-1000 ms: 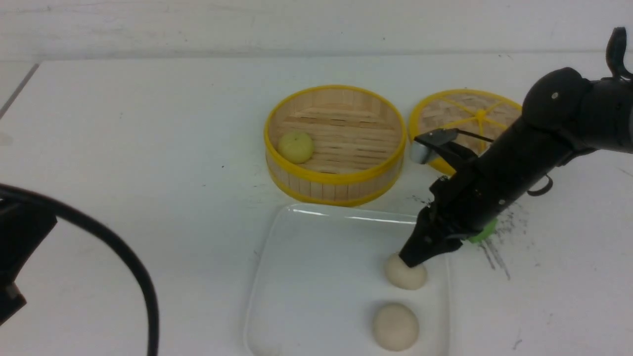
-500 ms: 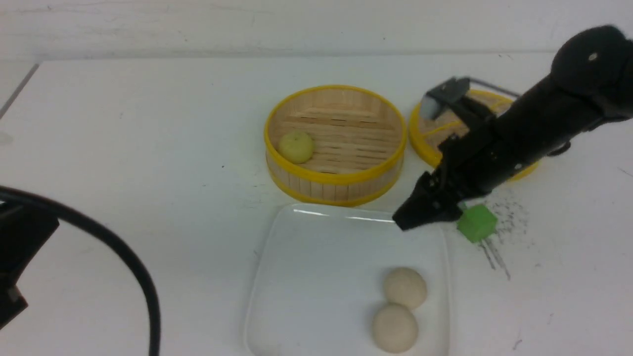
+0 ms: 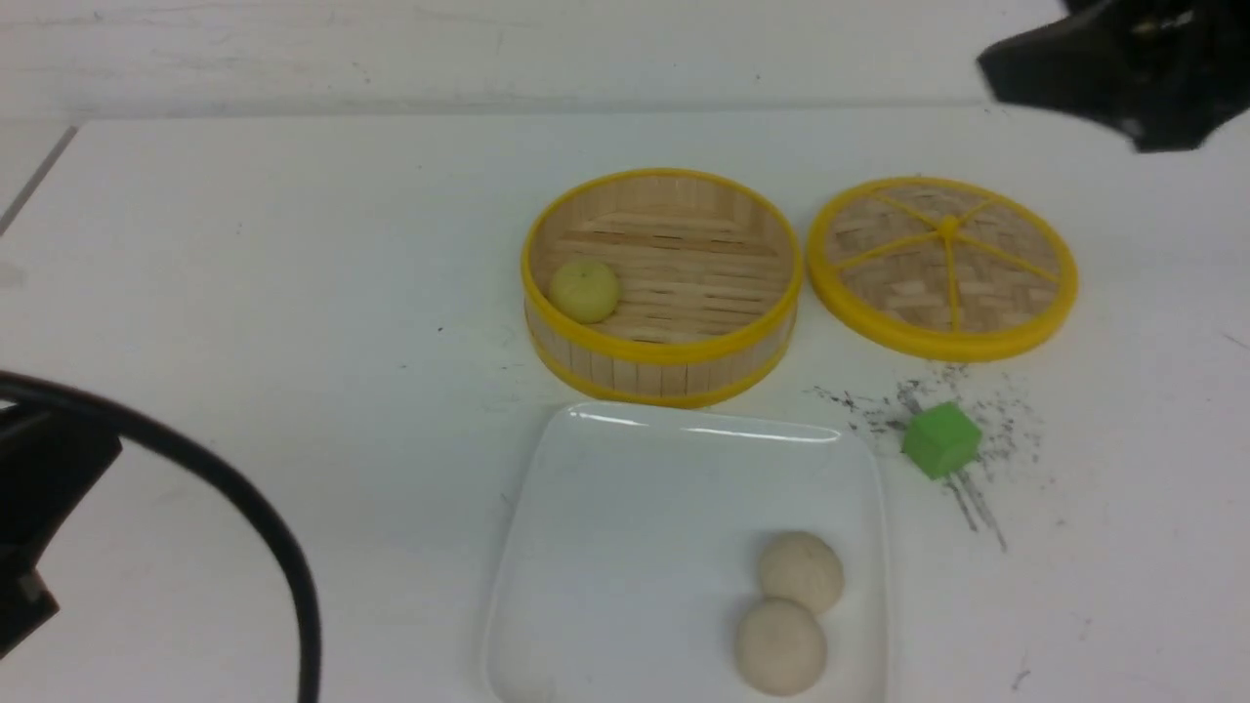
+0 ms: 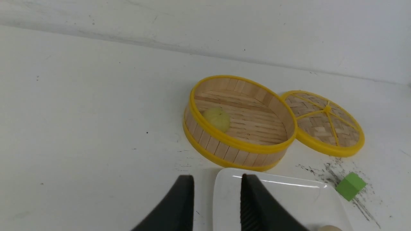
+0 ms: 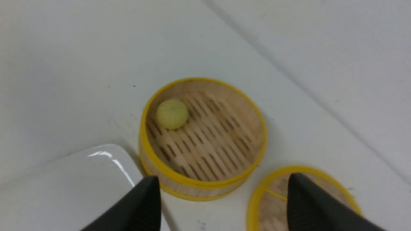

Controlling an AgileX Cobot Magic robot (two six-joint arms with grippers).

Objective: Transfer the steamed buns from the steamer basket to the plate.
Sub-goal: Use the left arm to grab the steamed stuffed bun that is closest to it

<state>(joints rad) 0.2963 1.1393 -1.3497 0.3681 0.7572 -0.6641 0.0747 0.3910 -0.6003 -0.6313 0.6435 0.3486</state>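
Note:
The steamer basket [image 3: 662,376] stands mid-table with one pale yellow-green bun [image 3: 584,290] inside at its left; the bun also shows in the left wrist view [image 4: 217,119] and the right wrist view [image 5: 172,113]. Two cream-white buns [image 3: 801,571] [image 3: 780,645] lie touching on the right part of the white plate [image 3: 605,547]. My right gripper [image 5: 221,184] is open and empty, high above the basket and lid; its arm [image 3: 1123,68] shows at the top right. My left gripper [image 4: 217,179] is open and empty, high above the table, well left of the plate.
The flat woven lid [image 3: 943,266] with yellow spokes lies right of the basket. A green cube [image 3: 940,440] sits on dark scuff marks right of the plate. A black cable [image 3: 244,517] arcs over the table's front left.
My right gripper let go of a cream-white bun on the plate, then rose and drew back to the upper right. That bun rests against the other. The left arm stayed still.

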